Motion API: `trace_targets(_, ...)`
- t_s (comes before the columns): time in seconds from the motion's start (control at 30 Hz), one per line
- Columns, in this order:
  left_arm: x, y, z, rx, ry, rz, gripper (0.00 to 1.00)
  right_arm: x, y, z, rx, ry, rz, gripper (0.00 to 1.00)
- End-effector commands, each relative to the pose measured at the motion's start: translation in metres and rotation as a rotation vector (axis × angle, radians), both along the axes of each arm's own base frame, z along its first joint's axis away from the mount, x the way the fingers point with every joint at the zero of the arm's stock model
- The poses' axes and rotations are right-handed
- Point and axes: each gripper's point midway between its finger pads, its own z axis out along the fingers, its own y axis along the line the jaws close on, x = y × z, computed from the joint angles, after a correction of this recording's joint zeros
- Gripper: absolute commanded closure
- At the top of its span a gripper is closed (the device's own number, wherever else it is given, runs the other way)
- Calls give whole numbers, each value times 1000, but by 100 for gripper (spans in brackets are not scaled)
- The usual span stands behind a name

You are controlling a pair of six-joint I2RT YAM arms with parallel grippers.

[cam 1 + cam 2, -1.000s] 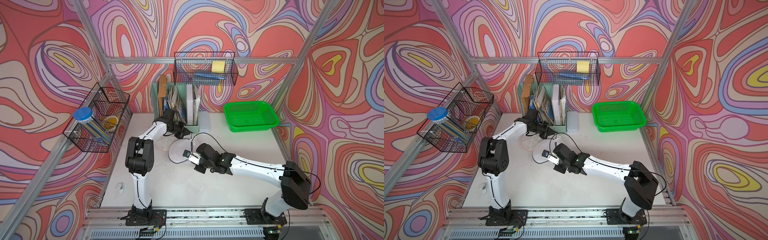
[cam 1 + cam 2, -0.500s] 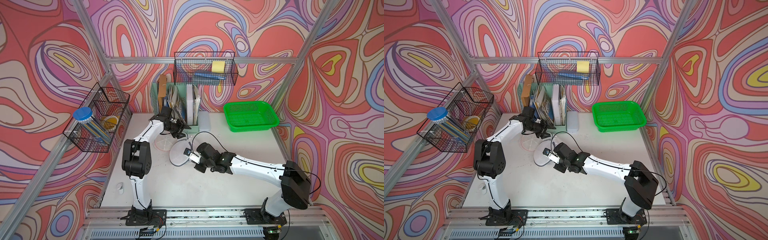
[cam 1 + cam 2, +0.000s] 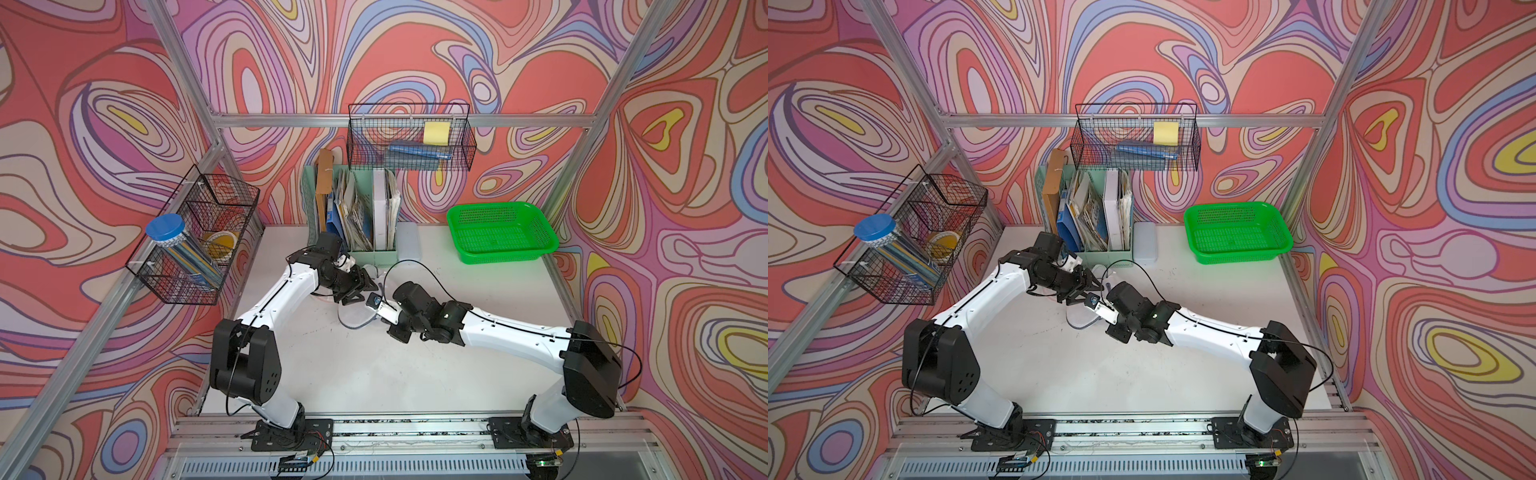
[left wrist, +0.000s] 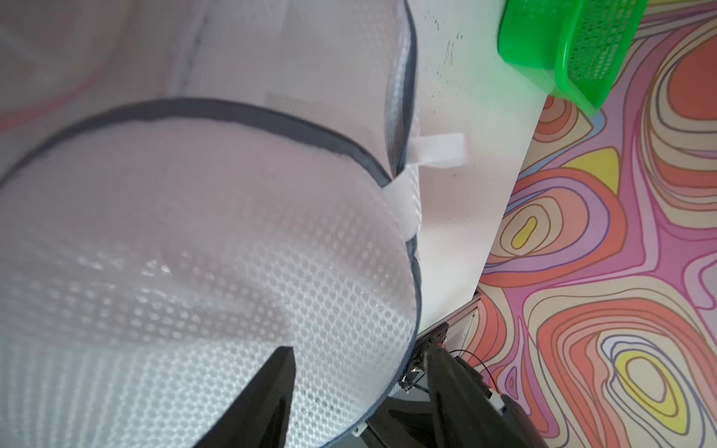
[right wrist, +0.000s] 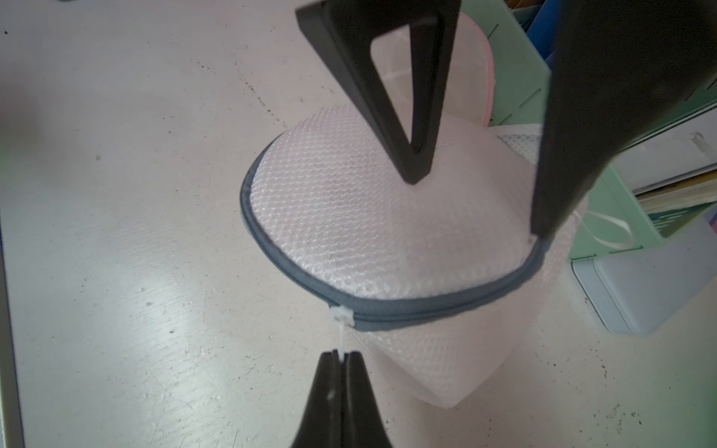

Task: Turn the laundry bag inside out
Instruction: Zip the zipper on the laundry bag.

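Observation:
The laundry bag (image 3: 353,318) (image 5: 368,236) is white mesh with a grey zipper and lies on the white table between my two arms. My right gripper (image 5: 341,355) is shut on the white zipper pull (image 5: 341,341) at the bag's near edge. My left gripper (image 3: 360,287) (image 4: 357,349) hangs open just above the bag. In the right wrist view one of its fingers (image 5: 407,128) is over the mesh top and the other sits at the zipper rim. The left wrist view shows the bag's mesh (image 4: 201,240) filling the space between the jaws.
A pink-rimmed mesh piece (image 5: 479,58) lies right behind the bag. A mint file organiser (image 3: 353,224) and a pale case (image 3: 409,247) stand at the back, and a green basket (image 3: 500,232) at the back right. Wire baskets (image 3: 195,241) hang on the walls.
My left gripper has opened, left the foot of the file organiser and come forward over the bag. The right gripper has stayed shut in nearly the same place.

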Motion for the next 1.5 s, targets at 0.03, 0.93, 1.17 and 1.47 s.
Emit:
trace_targets(0.03, -8, -10, -7, 41, -13, -99, 41, 1, 8, 7, 26, 15, 13, 100)
trace_targets(0.93, -22, -36, -15, 86, -108, -432, 44, -8, 3, -18, 16, 56, 21, 100)
trace_targets(1.17, -32, -37, -32, 229, -118, -513, 47, -7, 3, -15, 22, 53, 19, 100)
trace_targets(1.47, -21, -35, -28, 288, -137, -472, 100, -10, -1, -12, 10, 52, 27, 100)
